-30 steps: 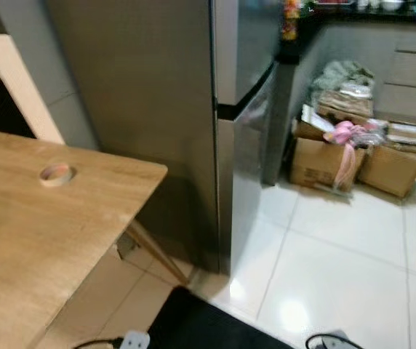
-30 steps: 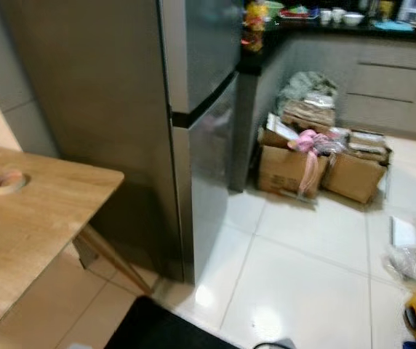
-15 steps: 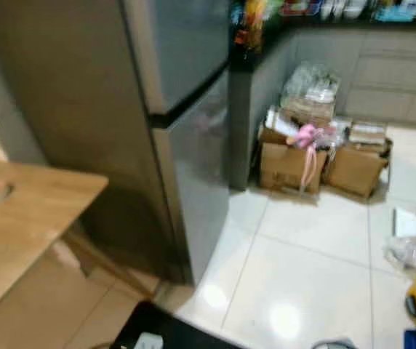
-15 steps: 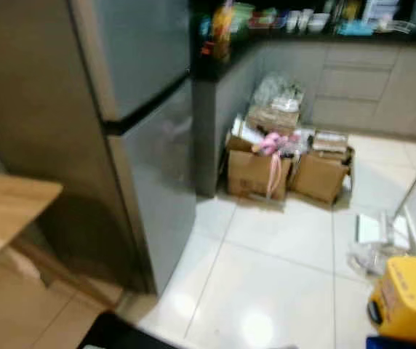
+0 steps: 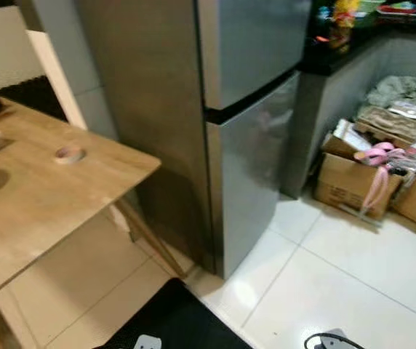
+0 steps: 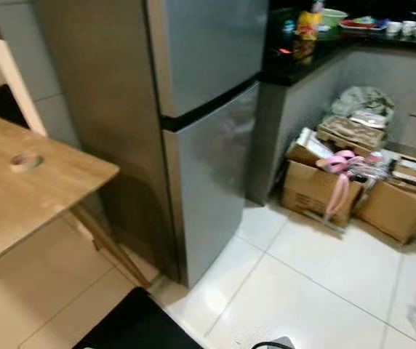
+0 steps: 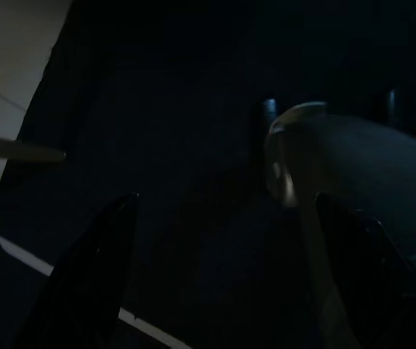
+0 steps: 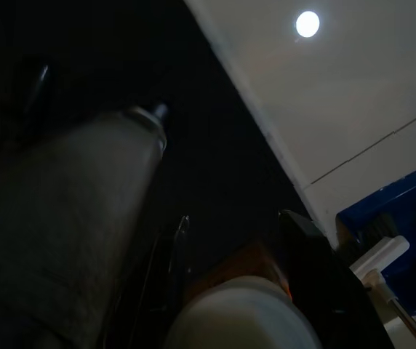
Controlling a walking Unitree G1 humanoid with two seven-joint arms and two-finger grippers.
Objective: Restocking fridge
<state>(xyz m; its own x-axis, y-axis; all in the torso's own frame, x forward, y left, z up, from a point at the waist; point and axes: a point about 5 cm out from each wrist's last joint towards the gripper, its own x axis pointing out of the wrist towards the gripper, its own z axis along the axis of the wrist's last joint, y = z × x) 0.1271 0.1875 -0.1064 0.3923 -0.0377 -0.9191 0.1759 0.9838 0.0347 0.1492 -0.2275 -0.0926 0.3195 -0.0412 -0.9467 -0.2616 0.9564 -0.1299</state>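
The left gripper hangs with fingers apart over a dark mat. The right gripper clamps a pale round-topped container. The tall steel two-door fridge stands closed.

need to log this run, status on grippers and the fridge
Left gripper open, hanging idle. Right gripper low, holding something rounded. Tall grey two-door fridge ahead, both doors shut. Light wooden table beside it, cardboard boxes past it.

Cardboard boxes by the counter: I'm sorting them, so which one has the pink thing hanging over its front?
The box nearest the fridge: this cardboard box has a pink strip hanging down its front; the box beside it has none.
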